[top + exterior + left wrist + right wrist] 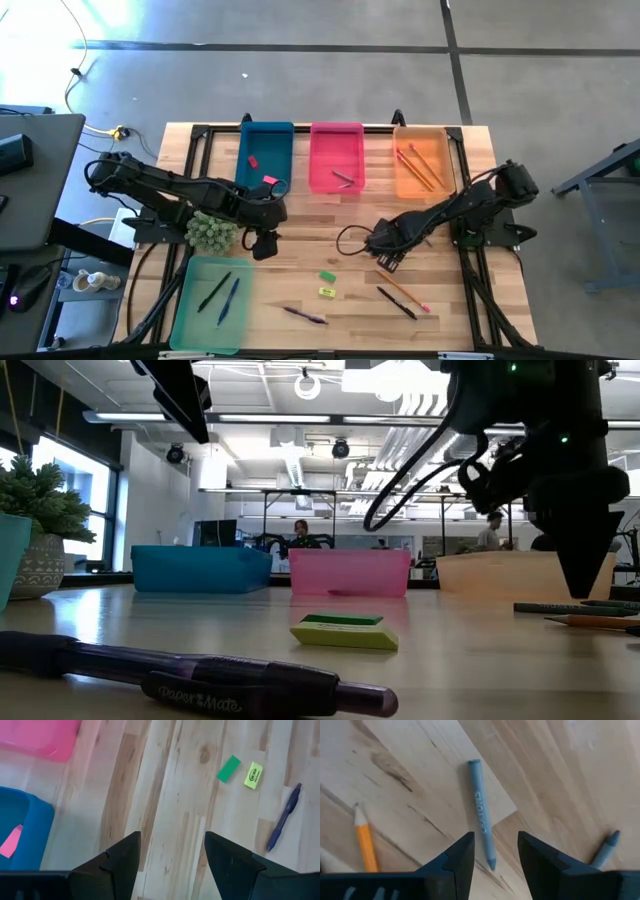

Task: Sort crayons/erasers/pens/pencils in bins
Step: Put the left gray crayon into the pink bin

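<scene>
1. A pale wooden table (300, 280) stands on a grey floor; in the low view an open workshop with ceiling lights and two distant people lies behind it.
2. The right gripper (495, 852) hangs over bare wood in front of the orange bin (425, 162), its fingers apart and empty. A grey-blue crayon (482, 812) lies between the fingertips; it has lettering printed along its side. A second crayon (606, 847) lies off to one side, and an orange pencil (365, 840) to the other.
3. The left gripper (172, 857) is just in front of the blue bin (265, 155), fingers about half open, holding nothing.
4. Beside the orange bin come the pink bin (336, 157) and then the blue bin, which holds two pink erasers (252, 161). The orange bin holds about three pencils (418, 165).
5. Farther forward from the orange bin lie a green eraser (228, 769) and a yellow eraser (254, 775) with unreadable print, plus a purple pen (200, 675) marked "Paper Mate".
6. The mint bin (212, 304), at the corner farthest from the orange bin, holds two pens (222, 295). A spiky green plant (210, 232) sits beside it.
</scene>
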